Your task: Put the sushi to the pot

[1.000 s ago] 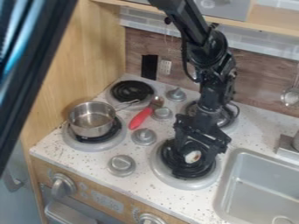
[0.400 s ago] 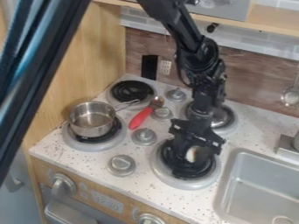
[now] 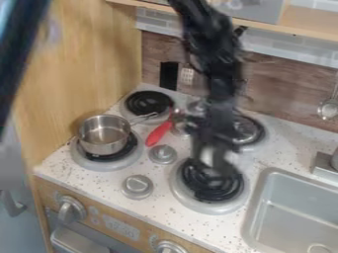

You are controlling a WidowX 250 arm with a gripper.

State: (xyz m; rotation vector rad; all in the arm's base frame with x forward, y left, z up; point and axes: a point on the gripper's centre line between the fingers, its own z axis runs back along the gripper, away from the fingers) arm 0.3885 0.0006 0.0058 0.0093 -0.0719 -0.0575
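Note:
The gripper (image 3: 212, 160) hangs a little above the front right burner, blurred, and is shut on the sushi (image 3: 208, 155). A pale part of the sushi shows between the dark fingers; the rest of it is hidden by them. To the left, the open metal pot (image 3: 104, 146) stands upright on the front left burner, its handle toward the back right.
A red-handled spoon (image 3: 158, 134) lies between the burners, right of the pot. Grey knobs (image 3: 162, 154) rise from the stove top. A metal item (image 3: 245, 131) sits on the back right burner. The sink (image 3: 290, 212) is at the right.
The gripper has risen from the front right burner and shifted slightly left, carrying the sushi up with it. The pot and the spoon have stayed put.

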